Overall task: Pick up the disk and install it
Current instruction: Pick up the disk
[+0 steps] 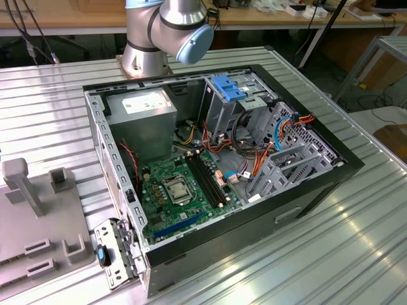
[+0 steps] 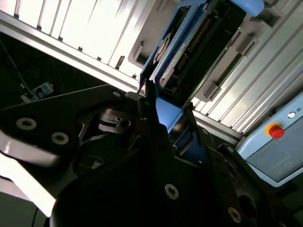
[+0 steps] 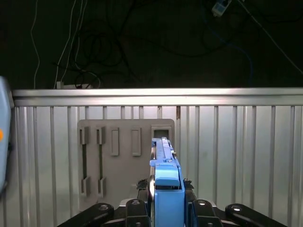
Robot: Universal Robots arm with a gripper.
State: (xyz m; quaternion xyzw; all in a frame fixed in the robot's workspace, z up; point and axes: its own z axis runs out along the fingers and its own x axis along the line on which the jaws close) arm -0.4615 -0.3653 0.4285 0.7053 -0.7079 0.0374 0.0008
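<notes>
The gripper is clamping the disk, with its dark fingers pressing against either side of the bright blue carrier, so the drive is standing on edge between them. In the second wrist view the gripper is showing the same hold: the disk is reaching away from the fingers, its grey metal face and connector edge exposed, its far end hanging over the ribbed metal counter. In the first wrist view the disk's far end is lying over a grey fixture plate with slots, close to a square socket in that plate; whether it is touching the plate I cannot tell. Open ribbed counter is stretching to both sides, ending in a bright straight edge with dark floor and loose cables beyond. A red stop button is sitting on a pale box near the gripper. In the exterior view the robot arm is rising behind the open computer case, whose grey drive cage is sitting against the wall on the exterior view's right.
</notes>
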